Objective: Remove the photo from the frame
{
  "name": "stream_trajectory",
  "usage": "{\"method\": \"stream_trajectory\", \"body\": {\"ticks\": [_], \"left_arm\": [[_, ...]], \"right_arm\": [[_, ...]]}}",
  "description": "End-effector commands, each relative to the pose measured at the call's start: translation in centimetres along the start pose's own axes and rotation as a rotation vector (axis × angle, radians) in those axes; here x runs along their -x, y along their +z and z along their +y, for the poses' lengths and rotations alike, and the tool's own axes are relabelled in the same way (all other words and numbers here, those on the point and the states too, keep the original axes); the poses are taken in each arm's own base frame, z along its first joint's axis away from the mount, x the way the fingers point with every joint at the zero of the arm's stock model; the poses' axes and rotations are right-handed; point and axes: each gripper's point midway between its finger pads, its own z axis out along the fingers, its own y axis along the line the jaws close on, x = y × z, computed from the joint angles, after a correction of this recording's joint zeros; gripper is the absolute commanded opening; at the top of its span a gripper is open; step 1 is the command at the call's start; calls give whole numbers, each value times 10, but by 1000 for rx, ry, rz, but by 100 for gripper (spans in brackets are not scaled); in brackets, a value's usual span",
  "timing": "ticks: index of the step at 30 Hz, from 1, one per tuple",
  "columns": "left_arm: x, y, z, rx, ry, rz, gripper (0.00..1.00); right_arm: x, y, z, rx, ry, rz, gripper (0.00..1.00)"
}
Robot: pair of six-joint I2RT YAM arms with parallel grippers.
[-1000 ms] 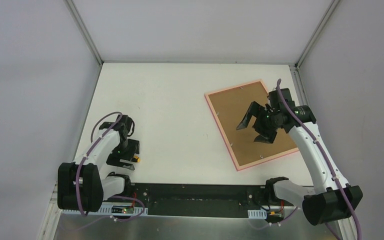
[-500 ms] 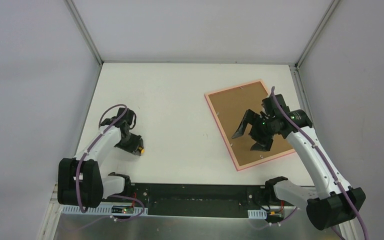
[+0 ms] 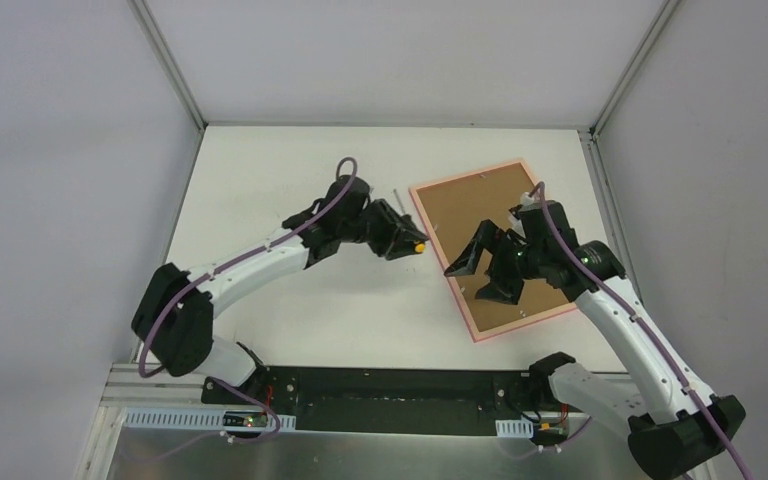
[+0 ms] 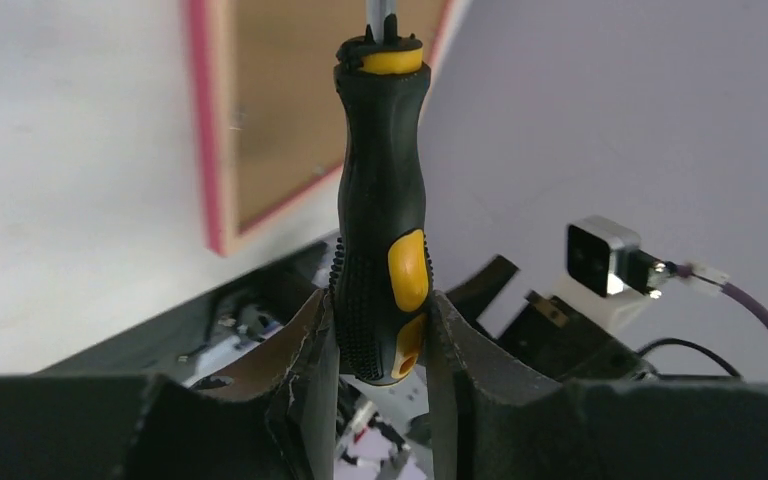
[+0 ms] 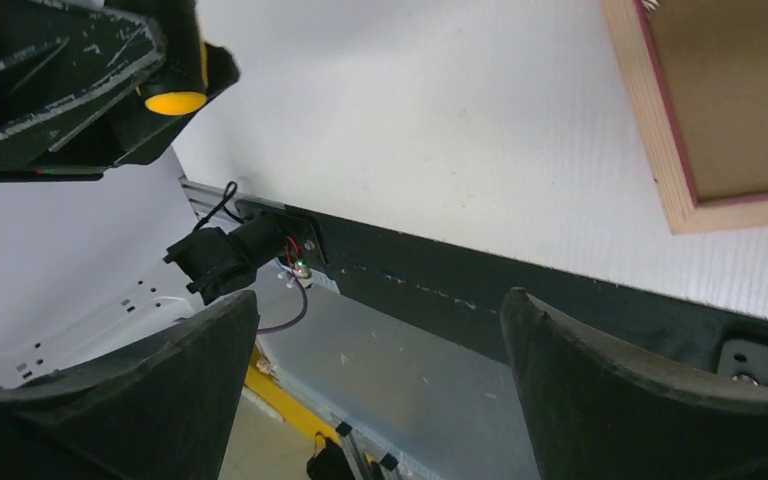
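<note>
Screwdriver [image 4: 380, 200] now beside frame [image 3: 466, 177] (left fingers [image 4: 300, 345])

screwdriver [image 4: 380, 220] handle of black rubbery plastic, ribbed low down, with smooth yellow inserts and a bright metal shank; frame [image 4: 210, 120] of pale bare wood, pink-painted at the edge; photo's board backing [image 3: 470, 210] matt brown fibreboard; worktop [image 3: 290, 180] matt white; left claw [image 4: 378, 300] scuffed matt black plastic

No legible text, labels or numbers visible
</note>
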Motion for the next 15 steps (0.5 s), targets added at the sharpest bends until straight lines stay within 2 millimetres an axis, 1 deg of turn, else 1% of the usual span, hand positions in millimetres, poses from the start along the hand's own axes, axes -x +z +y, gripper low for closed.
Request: {"method": "stream_trajectory", "body": {"ticks": [1, 3, 4, 6, 8, 9, 11, 14, 15], "left_arm": [[-44, -12, -105, -264, 40, 179, 0], [-47, -6, -103, -235, -69, 187, 0], [-47, -3, -101, -214, -161, 187, 0], [-46, 1, -93, -187, -297, 173, 0], [-44, 3, -90, -187, -381, 152, 0], [-44, 2, -91, -187, -406, 149, 0], [-44, 2, -96, -193, -440, 151, 0], [-46, 4, -107, -198, -449, 171, 0], [-48, 5, -110, -201, -449, 178, 0]], "right_arm": [[17, -23, 39, 196, -106, -181, 92], [23, -31, 44, 222, -121, -244, 85], [27, -33, 46, 225, -111, -283, 83], [36, -36, 47, 224, -66, -371, 82], [44, -36, 50, 247, -40, -450, 79], [47, -34, 52, 261, -38, -477, 77], [51, -32, 61, 266, -55, -511, 76], [51, -22, 72, 222, -110, -522, 70], [54, -20, 73, 191, -120, -543, 69]]}}
